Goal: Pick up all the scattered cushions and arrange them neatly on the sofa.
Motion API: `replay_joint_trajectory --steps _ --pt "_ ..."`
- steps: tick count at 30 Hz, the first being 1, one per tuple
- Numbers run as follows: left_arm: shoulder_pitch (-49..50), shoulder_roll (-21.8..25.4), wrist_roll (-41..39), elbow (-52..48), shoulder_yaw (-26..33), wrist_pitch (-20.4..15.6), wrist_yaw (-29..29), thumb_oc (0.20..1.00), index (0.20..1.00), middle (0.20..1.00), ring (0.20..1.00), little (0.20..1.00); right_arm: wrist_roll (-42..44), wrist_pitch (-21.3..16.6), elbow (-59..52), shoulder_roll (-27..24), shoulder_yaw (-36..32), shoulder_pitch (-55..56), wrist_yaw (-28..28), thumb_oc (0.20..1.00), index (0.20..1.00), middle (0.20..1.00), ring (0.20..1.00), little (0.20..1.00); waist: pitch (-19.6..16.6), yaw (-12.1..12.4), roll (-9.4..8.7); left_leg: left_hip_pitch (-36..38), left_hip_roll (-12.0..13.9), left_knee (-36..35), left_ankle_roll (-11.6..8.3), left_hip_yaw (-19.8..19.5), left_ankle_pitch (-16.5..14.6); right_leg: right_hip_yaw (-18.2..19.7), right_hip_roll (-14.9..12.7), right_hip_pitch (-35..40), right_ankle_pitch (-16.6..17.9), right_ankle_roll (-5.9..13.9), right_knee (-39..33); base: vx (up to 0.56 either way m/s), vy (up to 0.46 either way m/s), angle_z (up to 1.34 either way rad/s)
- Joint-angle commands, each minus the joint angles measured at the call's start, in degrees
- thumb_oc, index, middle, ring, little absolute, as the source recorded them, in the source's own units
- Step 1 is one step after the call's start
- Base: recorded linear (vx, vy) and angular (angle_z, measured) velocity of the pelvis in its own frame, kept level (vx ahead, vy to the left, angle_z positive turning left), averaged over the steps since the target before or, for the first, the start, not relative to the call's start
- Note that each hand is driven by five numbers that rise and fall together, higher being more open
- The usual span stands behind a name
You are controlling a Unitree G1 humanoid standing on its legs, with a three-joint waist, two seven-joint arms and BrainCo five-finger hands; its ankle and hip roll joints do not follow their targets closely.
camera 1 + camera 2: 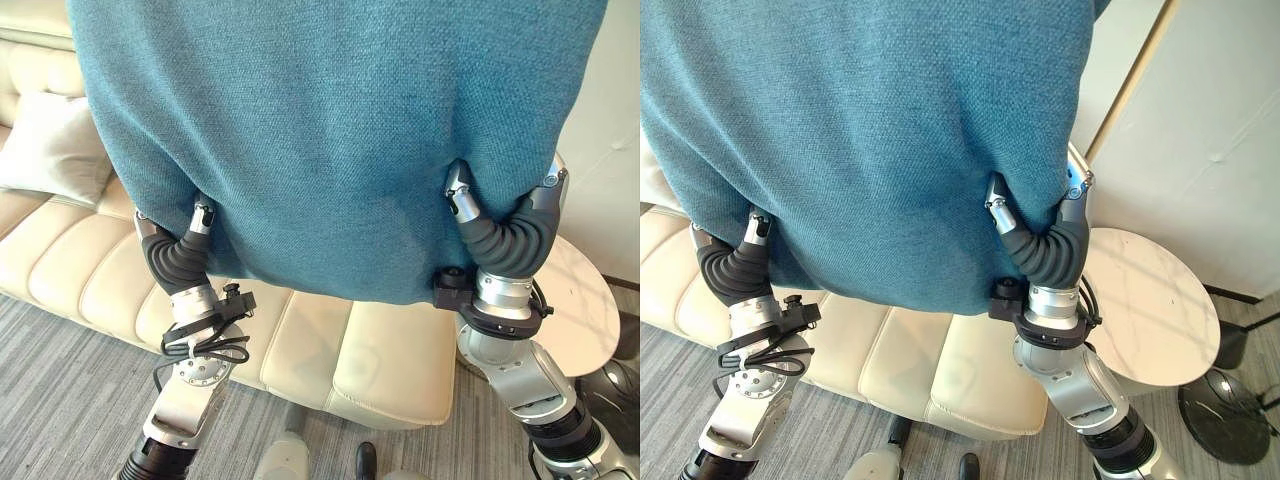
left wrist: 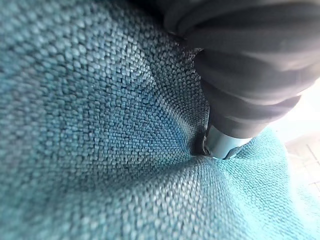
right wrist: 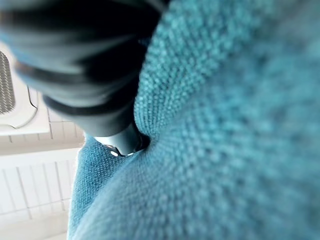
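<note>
Cream leather sofa [image 1: 330, 350] below, a white cushion [image 1: 55, 145] already on it off beyond the left hand. The big teal cushion [image 1: 330, 130] is up in the air, pinched at its lower edge between left hand [image 1: 178, 250] and right hand [image 1: 500, 235], fingers dug into the fabric. Carrying step, I'd say; next it needs carrying to the left, still held up. Round marble side table [image 1: 1155, 300] sits just outside the right hand.
</note>
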Motion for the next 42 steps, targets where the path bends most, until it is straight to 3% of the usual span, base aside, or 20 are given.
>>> replay_joint_trajectory --steps 1,4,5,9,10,13,17,22,31,36,39,42 --pt "-8.24 3.12 6.59 -8.06 -4.68 -4.72 -5.19 0.2 0.2 0.2 0.2 0.2 -0.3 -4.59 -3.92 0.93 3.76 -6.86 1.55 0.2 0.2 0.2 0.2 0.2 -3.36 -2.87 -4.24 -3.16 3.88 2.81 0.59 8.24 0.77 3.47 -3.05 -0.66 -9.22 2.37 2.44 -0.11 -0.049 1.02" --pt "-8.58 3.02 5.8 -8.07 -4.99 -4.83 -6.43 0.2 0.2 0.2 0.2 0.2 -0.41 -4.93 -4.53 0.79 3.22 -6.11 2.07 0.2 0.2 0.2 0.2 0.2 -4.35 -4.26 -5.01 0.49 4.36 10.53 0.44 11.52 -3.2 -0.54 -4.92 -1.18 -7.98 2.35 1.63 -0.15 -0.087 0.6" --pt "-9.14 2.5 5.4 -7.44 -5.74 -4.76 -6.68 0.2 0.2 0.2 0.2 0.2 -0.55 -5.19 -4.67 0.93 2.61 -5.52 2.02 0.2 0.2 0.2 0.2 0.2 -4.59 -5.29 -5.34 2.79 4.58 14.19 0.66 13.31 -7.53 -3.23 -5.84 -0.98 -7.8 2.76 0.84 -0.13 -0.061 0.76" --pt "-10.41 2.28 5.43 -6.44 -6.54 -4.38 -7.05 0.2 0.2 0.2 0.2 0.2 -0.1 -5.34 -4.51 0.69 1.59 -4.88 1.87 0.2 0.2 0.2 0.2 0.2 -5.13 -6.8 -5.18 6.86 5.93 16.36 0.5 17.6 -10.86 -7.46 -7.13 -1.36 -6.79 2.99 0.25 -0.05 0.02 1.13" --pt "-10.56 2.11 5.49 -6.36 -6.5 -4.14 -7.4 0.2 0.2 0.2 0.2 0.2 0.12 -5.37 -4.63 0.51 1.03 -4.0 1.91 0.2 0.2 0.2 0.2 0.2 -5.9 -7.69 -4.37 10.44 6.58 14.8 -0.25 19.51 -12.0 -9.62 -7.5 -1.25 -6.22 3.33 -0.36 -0.03 0.136 1.55" --pt "-11.23 1.47 5.76 -5.63 -6.88 -3.72 -7.62 0.2 0.2 0.2 0.2 0.2 0.41 -5.59 -4.97 0.24 -0.13 -2.52 1.78 0.2 0.2 0.2 0.2 0.2 -6.61 -8.8 -3.25 13.15 7.96 9.15 -1.6 22.27 -10.66 -12.3 -8.05 -0.94 -5.44 4.24 -1.45 -0.01 0.136 1.06" --pt "-10.32 1.09 6.24 -5.65 -7.12 -2.65 -8.2 0.2 0.2 0.2 0.2 0.2 0.0 -5.6 -5.2 0.3 -0.77 -0.57 1.79 0.2 0.2 0.2 0.2 0.2 -7.78 -8.72 -2.6 17.56 6.99 0.42 -1.73 23.75 -8.32 -15.02 -8.88 -1.59 -3.27 5.34 -1.46 -0.01 0.135 0.6" --pt "-8.6 1.58 6.84 -5.26 -6.63 -2.22 -8.17 0.2 0.2 0.2 0.2 0.2 0.17 -5.46 -4.05 1.29 0.09 0.1 1.95 0.2 0.2 0.2 0.2 0.2 -7.8 -7.73 -2.86 18.85 4.77 -2.32 -0.9 22.86 -8.68 -14.89 -10.03 -3.41 -1.04 6.75 -1.46 -0.05 0.157 0.07" --pt "-7.74 3.34 7.52 -4.72 -4.77 -2.24 -7.88 0.2 0.2 0.2 0.2 0.2 0.89 -4.69 -2.01 3.44 1.17 -0.79 3.54 0.2 0.2 0.2 0.2 0.2 -7.02 -5.22 -6.14 17.99 0.63 -2.68 1.98 21.69 -10.22 -13.32 -13.77 -4.98 1.94 9.37 -0.5 -0.03 0.141 0.06" --pt "-9.09 4.0 7.65 -4.06 -4.68 -2.17 -7.86 0.2 0.2 0.2 0.2 0.2 0.26 -4.08 -1.3 4.24 1.01 -0.69 4.43 0.2 0.2 0.2 0.2 0.2 -6.3 -4.36 -6.96 17.69 -2.07 -2.42 3.94 20.62 -11.07 -12.5 -16.55 -6.34 0.81 10.33 5.48 0.0 0.173 -0.01" --pt "-11.25 4.25 7.91 -2.89 -5.98 -1.91 -7.14 0.2 0.2 0.2 0.2 0.2 -0.16 -3.6 -1.14 4.41 0.92 -0.11 4.62 0.2 0.2 0.2 0.2 0.2 -5.0 -5.33 -7.09 18.49 -3.19 -2.84 5.08 18.71 -11.68 -8.42 -17.29 -9.59 0.33 9.96 13.61 0.05 0.153 0.22" --pt "-12.08 3.66 7.97 -1.74 -6.67 -1.85 -7.1 0.2 0.2 0.2 0.2 0.2 0.49 -4.07 -0.4 3.8 0.21 1.01 4.79 0.2 0.2 0.2 0.2 0.2 -4.05 -7.55 -6.55 19.48 -3.53 -3.02 5.56 16.22 -13.09 -0.38 -12.25 -14.12 -0.78 9.32 12.84 0.12 0.093 0.4"
